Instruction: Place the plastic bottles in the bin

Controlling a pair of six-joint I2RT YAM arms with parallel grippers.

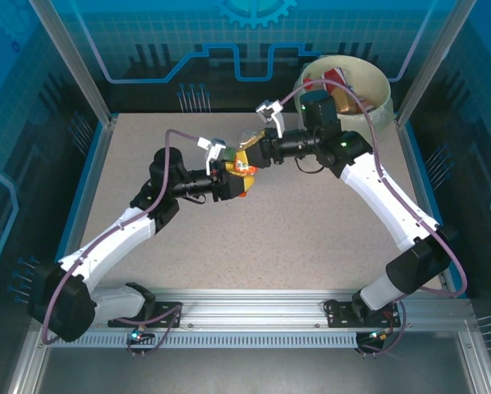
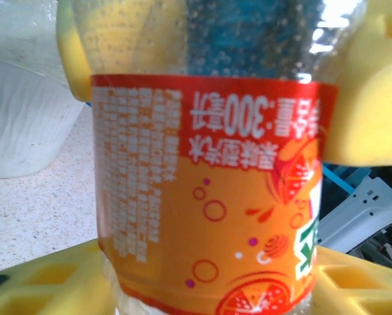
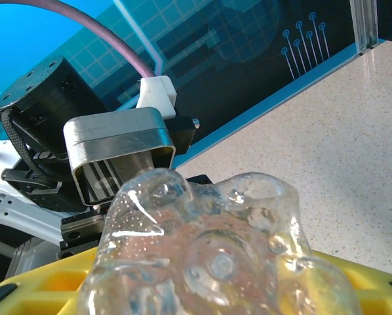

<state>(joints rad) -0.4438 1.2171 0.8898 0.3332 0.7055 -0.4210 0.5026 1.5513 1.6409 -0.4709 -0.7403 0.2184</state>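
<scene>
A plastic bottle (image 1: 244,164) with an orange and red label hangs above the middle of the table between both grippers. In the left wrist view the bottle (image 2: 209,197) sits between the yellow fingers (image 2: 45,282) of my left gripper (image 2: 209,292), which touch its sides. The right gripper's yellow fingers (image 2: 366,98) press the clear lower part. My right gripper (image 3: 202,298) is closing on the bottle, whose clear lobed base (image 3: 202,256) faces its camera. From above, the left gripper (image 1: 231,176) and right gripper (image 1: 255,153) meet nose to nose. The bin (image 1: 378,89) stands at the far right.
The bin's white wall (image 2: 25,118) rises close behind the bottle in the left wrist view. A red-labelled bottle (image 1: 336,78) lies inside the bin. The left arm's wrist block (image 3: 117,151) faces the right camera. Blue panels and metal posts fence the table.
</scene>
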